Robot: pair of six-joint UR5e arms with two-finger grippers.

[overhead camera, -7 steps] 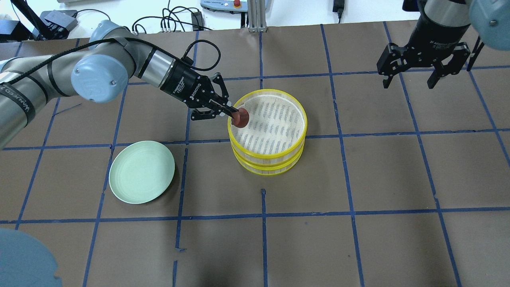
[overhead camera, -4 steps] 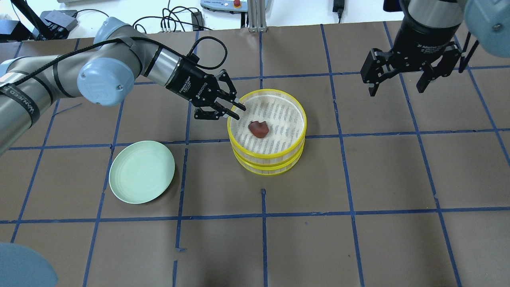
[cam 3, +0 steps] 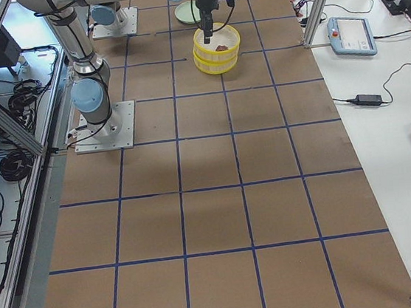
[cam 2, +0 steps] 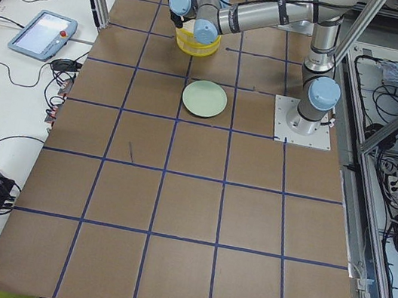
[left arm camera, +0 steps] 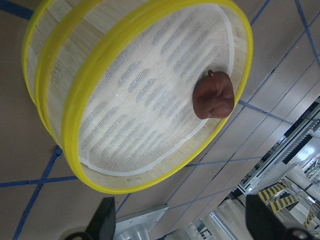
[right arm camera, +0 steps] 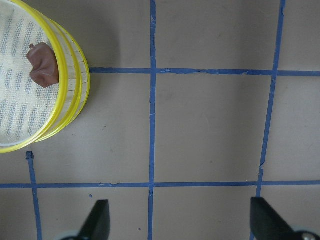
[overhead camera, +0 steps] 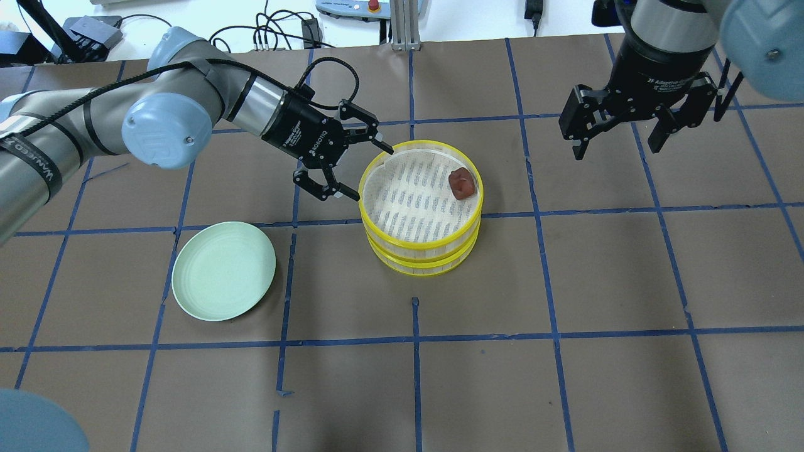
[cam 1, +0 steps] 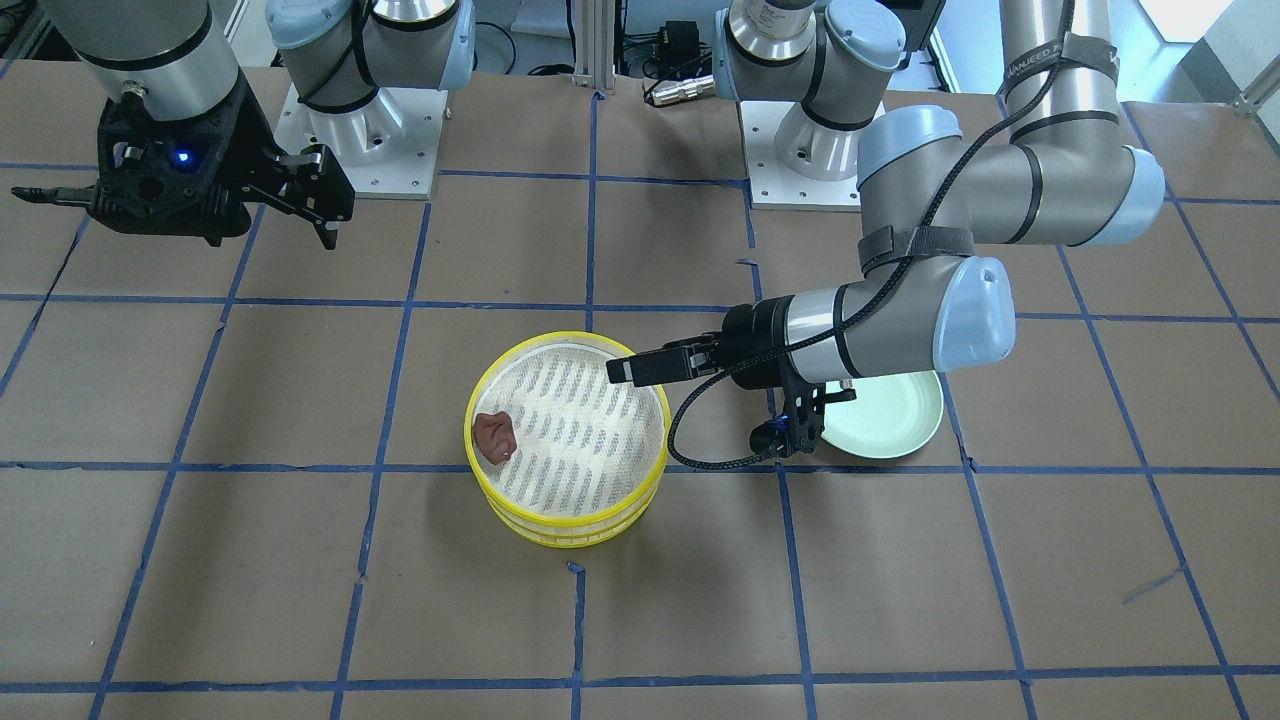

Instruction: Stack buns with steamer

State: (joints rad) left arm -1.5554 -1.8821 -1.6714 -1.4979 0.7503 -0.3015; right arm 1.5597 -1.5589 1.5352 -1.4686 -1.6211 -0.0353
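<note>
While the left gripper hangs at the steamer's left rim with its jaws spread wide and nothing between them, the dark bun lies loose inside the top tier. It sits hard against the right-hand wall, on the side away from that gripper. The right gripper hovers well apart to the right, jaws likewise spread and holding nothing.

Progress, as I judge it:
- Brown bun is in the steamer, so that placement looks done.
- White bun: I find it in no view. The two tiers are stacked and the lower one is covered, so it may sit below; I cannot tell.
- No lid in view. If the lower tier is filled, little seems left beyond clearing the arms.

Materials and shapes:
- Steamer: two round, shallow tiers, pale bamboo-coloured walls banded with bright yellow rims, stacked flush.
- Liner: white mesh cloth, thin enough that rows of slots in the floor show through as grey dashes.
- Bun: reddish-brown, matte, lumpy, with a pinched nub on one side; looks soft.
- Plate: pale green, smooth, round with a shallow raised lip, on the table to the steamer's left.
- Table cover: brown paper gridded with blue tape.
</note>
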